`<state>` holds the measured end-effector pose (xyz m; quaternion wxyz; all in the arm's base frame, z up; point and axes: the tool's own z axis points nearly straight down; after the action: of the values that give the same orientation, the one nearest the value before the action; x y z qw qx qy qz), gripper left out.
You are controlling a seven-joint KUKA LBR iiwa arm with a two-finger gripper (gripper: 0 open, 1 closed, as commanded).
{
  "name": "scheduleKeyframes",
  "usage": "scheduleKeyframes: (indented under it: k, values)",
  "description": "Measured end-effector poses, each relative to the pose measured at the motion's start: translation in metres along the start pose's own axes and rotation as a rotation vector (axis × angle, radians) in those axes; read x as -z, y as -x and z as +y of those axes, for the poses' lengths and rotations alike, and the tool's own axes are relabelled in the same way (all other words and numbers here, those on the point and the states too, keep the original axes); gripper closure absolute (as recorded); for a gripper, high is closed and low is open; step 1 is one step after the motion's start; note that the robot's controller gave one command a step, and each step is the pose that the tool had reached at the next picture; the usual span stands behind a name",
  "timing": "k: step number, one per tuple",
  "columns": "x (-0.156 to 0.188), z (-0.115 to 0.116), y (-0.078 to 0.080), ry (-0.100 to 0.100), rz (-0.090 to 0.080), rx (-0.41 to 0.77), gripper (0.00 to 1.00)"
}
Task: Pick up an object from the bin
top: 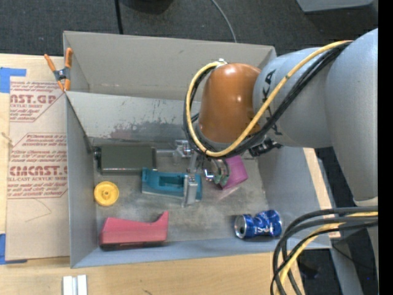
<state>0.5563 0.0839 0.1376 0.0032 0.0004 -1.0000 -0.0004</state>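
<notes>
- The arm [331,97] stands highest and closest to the lens. It is a thick grey casing with yellow cable looped around it, entering from the right. Its glossy orange cover [226,103] hangs over the middle of the bin [80,165].
- Below that cover the metal claw [192,190] sits low near the bin floor, at the right end of a teal plastic piece [161,182]. Whether it is released or clenched I cannot tell from this angle.
- The teal plastic piece lies mid-floor, a blocky moulded shell with a hollow in its top. It looks rigid, light and smooth, so probably a little slippery against metal. Its straight side walls, taken across the narrow width, seem the best place to grip it.
- Just right of the claw sits a magenta block [235,172], matt and likely soft foam.
- At the front right lies a crushed blue can [258,224] of thin dented metal, well apart from the teal piece.
- At the front left is a pink wedge [135,230] with one upturned end, and near it a small yellow disc [106,193].
- Behind the teal piece a flat grey-green box [126,158] lies along the foot of the rear wall.
</notes>
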Motion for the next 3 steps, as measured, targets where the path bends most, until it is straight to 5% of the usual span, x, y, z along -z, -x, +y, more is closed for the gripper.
scheduleKeyframes:
  k: [1,2,3]
  values:
    - [0.005,0.0,0.002,0.001,-0.007,-0.001,0.0]
    - [-0.068,-0.005,0.008,0.001,-0.001,-0.079,1.0]
    - [-0.068,-0.005,0.008,0.001,-0.001,-0.078,1.0]
